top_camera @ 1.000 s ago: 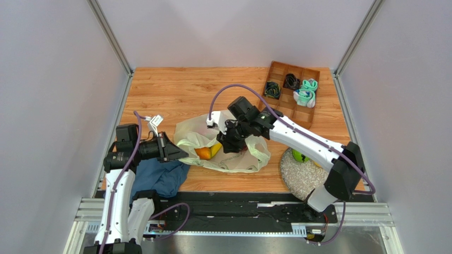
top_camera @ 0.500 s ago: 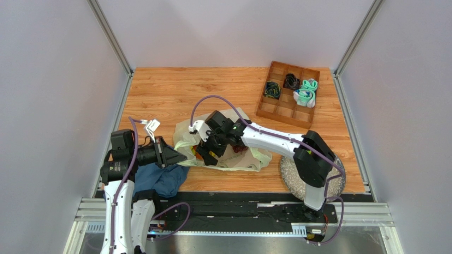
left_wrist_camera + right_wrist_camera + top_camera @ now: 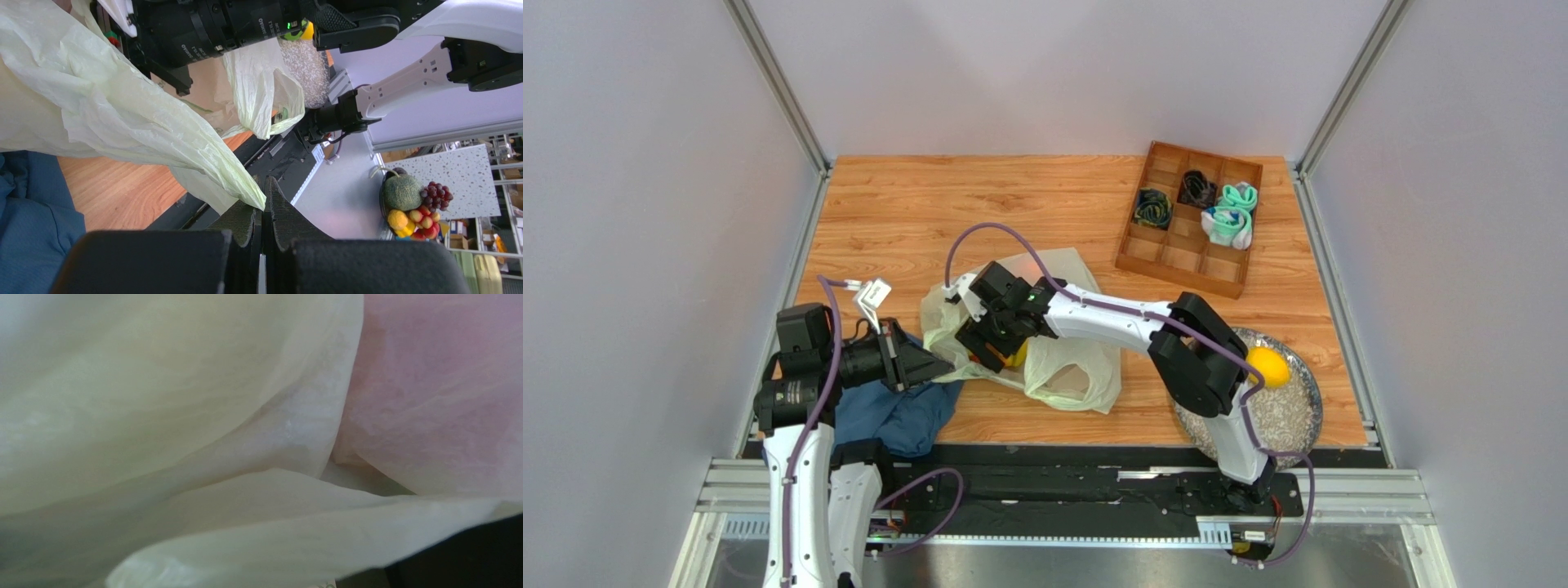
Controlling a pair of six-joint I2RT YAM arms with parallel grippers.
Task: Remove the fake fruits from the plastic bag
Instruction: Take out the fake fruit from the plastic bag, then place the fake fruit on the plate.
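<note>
1. From overhead, the plastic bag (image 3: pixel 1081 374) lies crumpled on the wooden table (image 3: pixel 916 221) with both arms meeting at its left end. The left gripper (image 3: pixel 934 365) is at the bag's left edge. The right gripper (image 3: pixel 995 346) is pushed in at the bag's mouth, coming from the bag's right.
2. The left wrist view shows what overhead can't. The left gripper (image 3: pixel 265 205) is clamped tight on a corner of the bag (image 3: pixel 123 116), and the film stretches away from the pinch.
3. The right wrist view is pretty much all bag film (image 3: pixel 184 416), pale, with a pink tint coming through at upper right. No idea what the pink is. No fingers show there and overhead is too small, so I can't tell whether the right gripper, fairly wide open, is holding something.
4. What's in the bag: overhead shows a bit of yellow fruit (image 3: pixel 1017 357) in the mouth, just beside the right gripper. The rest is hidden by film.
5. Right of the bag is a speckled dish (image 3: pixel 1290 423) with a yellow-orange fruit (image 3: pixel 1268 366) on it. The right arm crosses over part of the dish.
6. Beyond the bag, off to the right, sits a divided wooden tray (image 3: pixel 1169 251). It has teal-white socks (image 3: pixel 1231 221) in its far right cells and dark coiled bundles (image 3: pixel 1154 207) in two cells beside them.
7. A blue cloth (image 3: pixel 891 410) lies just beside the bag's left end, below the left gripper. The left wrist view catches it too (image 3: pixel 30 214).
</note>
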